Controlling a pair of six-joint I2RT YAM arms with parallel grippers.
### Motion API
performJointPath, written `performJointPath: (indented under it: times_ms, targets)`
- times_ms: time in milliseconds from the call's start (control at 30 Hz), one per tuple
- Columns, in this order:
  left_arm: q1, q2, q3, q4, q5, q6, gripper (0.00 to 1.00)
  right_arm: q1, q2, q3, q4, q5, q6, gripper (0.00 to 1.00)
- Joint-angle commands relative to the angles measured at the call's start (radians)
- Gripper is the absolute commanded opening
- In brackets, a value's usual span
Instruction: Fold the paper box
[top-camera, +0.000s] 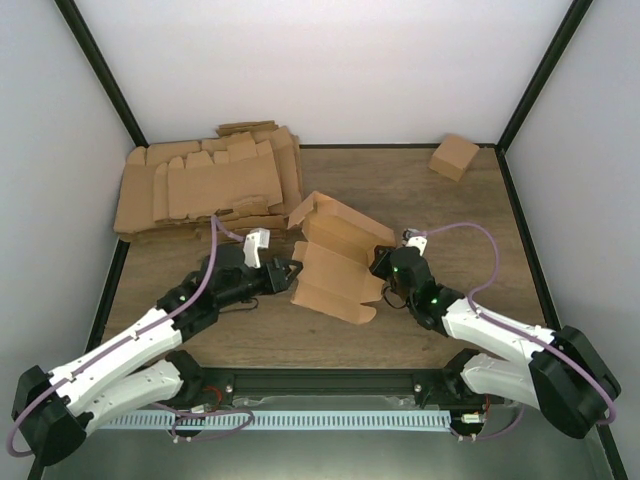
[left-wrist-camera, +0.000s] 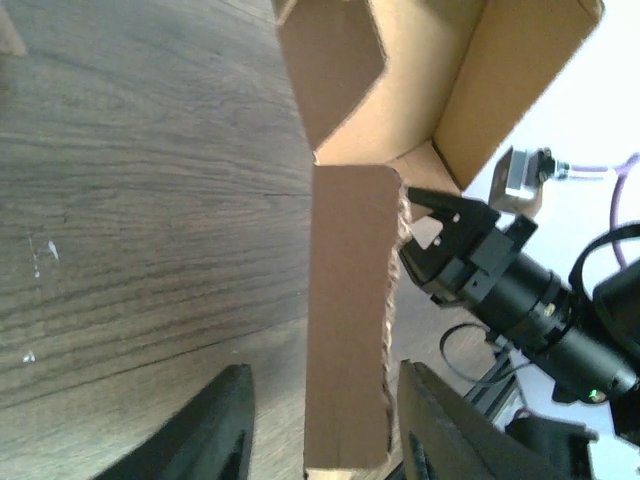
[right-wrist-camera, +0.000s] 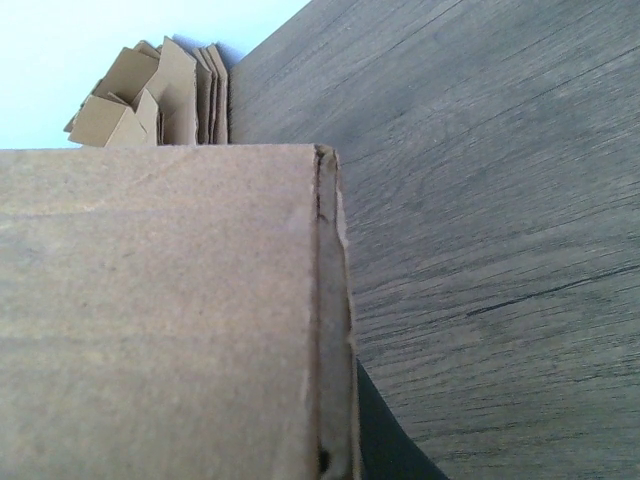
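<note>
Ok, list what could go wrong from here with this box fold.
1. The left end effector has its fingers apart on either side of a panel of the paper box, with the panel nearer one finger. Closing may shove or crease the panel off its fold line.
2. The right end effector seems to pinch only the box's rough edge. A pull from the left could make it slip or tear.
</note>
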Motion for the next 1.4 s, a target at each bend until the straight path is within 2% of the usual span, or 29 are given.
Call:
performJointPath:
  times_ms: [0, 167, 267, 300, 367, 467, 500, 700, 833, 1033, 1200, 1367]
  targets:
    - [-0.004, 0.01, 0.028, 0.021, -0.037, 0.013, 0.35, -0.007, -0.014, 0.002, 0.032, -0.007, 0.018, 0.01]
    - [-0.004, 0.034, 0.056, -0.013, -0.049, 0.037, 0.06, -0.007, 0.009, -0.006, 0.058, -0.037, 0.029, 0.01]
    - [-0.004, 0.045, 0.107, -0.087, -0.055, 0.079, 0.04, -0.007, 0.024, -0.011, 0.092, -0.08, 0.027, 0.02]
    - [-0.004, 0.048, 0.128, -0.122, -0.065, 0.095, 0.04, -0.007, 0.028, -0.015, 0.109, -0.112, 0.024, 0.09]
    - [-0.004, 0.051, 0.175, -0.195, -0.103, 0.12, 0.04, -0.007, 0.037, -0.024, 0.133, -0.162, 0.035, 0.4]
    - [-0.004, 0.066, 0.246, -0.295, -0.147, 0.164, 0.04, -0.005, 0.051, -0.044, 0.164, -0.236, 0.063, 0.66]
    - [-0.003, 0.074, 0.265, -0.32, -0.151, 0.171, 0.04, -0.005, 0.053, -0.049, 0.162, -0.253, 0.07, 0.72]
    - [-0.004, 0.139, 0.363, -0.438, -0.153, 0.195, 0.04, 0.004, 0.043, -0.059, 0.109, -0.38, 0.036, 0.93]
    - [-0.004, 0.193, 0.404, -0.487, -0.151, 0.228, 0.04, 0.03, 0.012, -0.102, 0.077, -0.455, 0.026, 0.94]
    - [-0.004, 0.239, 0.416, -0.498, -0.136, 0.246, 0.04, 0.038, -0.146, -0.171, 0.03, -0.463, -0.047, 0.94]
    - [-0.004, 0.286, 0.445, -0.529, -0.113, 0.282, 0.04, 0.026, -0.192, -0.104, -0.101, -0.491, -0.176, 0.95]
    - [-0.003, 0.316, 0.459, -0.55, -0.097, 0.31, 0.04, -0.04, -0.164, -0.012, -0.175, -0.605, -0.239, 0.94]
